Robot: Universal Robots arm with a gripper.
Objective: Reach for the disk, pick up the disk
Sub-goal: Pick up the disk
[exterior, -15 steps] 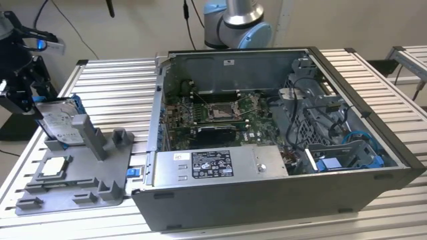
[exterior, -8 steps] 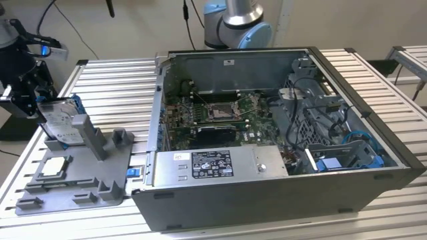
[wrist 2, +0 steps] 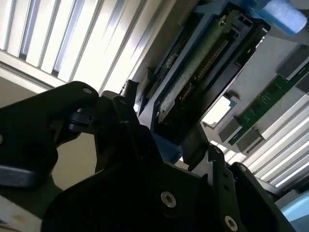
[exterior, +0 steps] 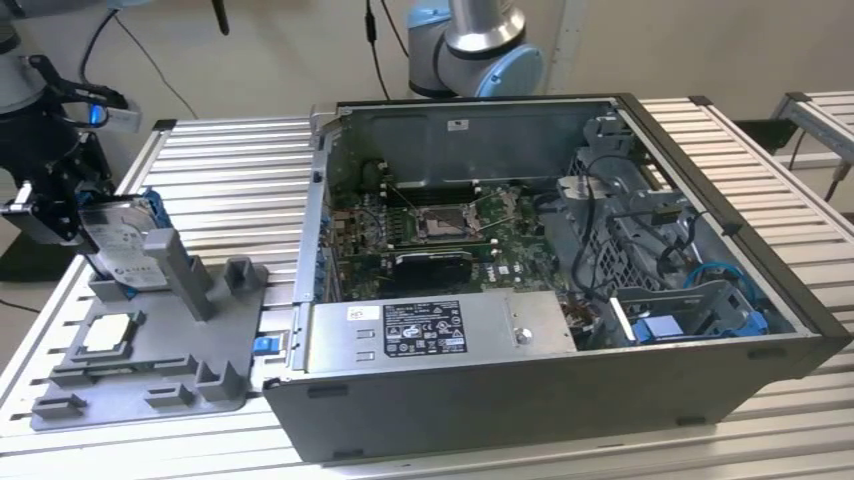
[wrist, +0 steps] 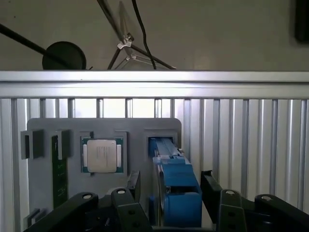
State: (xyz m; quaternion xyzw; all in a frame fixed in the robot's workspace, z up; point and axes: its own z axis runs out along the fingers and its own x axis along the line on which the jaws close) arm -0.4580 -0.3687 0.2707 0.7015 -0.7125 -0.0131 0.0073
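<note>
1. The disk (exterior: 118,245) stands on its edge at the far left of the exterior view, about mid-height, at a gray holder plate (exterior: 174,310). Its face is silver metal with a white label, and a bright blue frame runs along its side. The first wrist view shows the blue edge (wrist: 176,193), and the second wrist view shows a green circuit board on its other face (wrist 2: 203,63).
2. The gripper (wrist: 171,187) is around the disk, with one black finger (wrist: 133,186) on each side. There is a gap between this finger and the blue frame, so the gripper is spread and not clamped. The other finger is very close to the frame, and I cannot tell if it touches.
3. The table (exterior: 227,180) is made of aluminium slats. On the holder plate, lower left, lies a small square silver chip (exterior: 107,335). In the centre sits an open computer case (exterior: 561,410), and behind it, upper middle, is the arm's base (exterior: 474,45) against a pale wall.
4. The left edge of the exterior view cuts off the gripper's body. The holder hides the disk's lower end – seated or lifted, I cannot tell.
</note>
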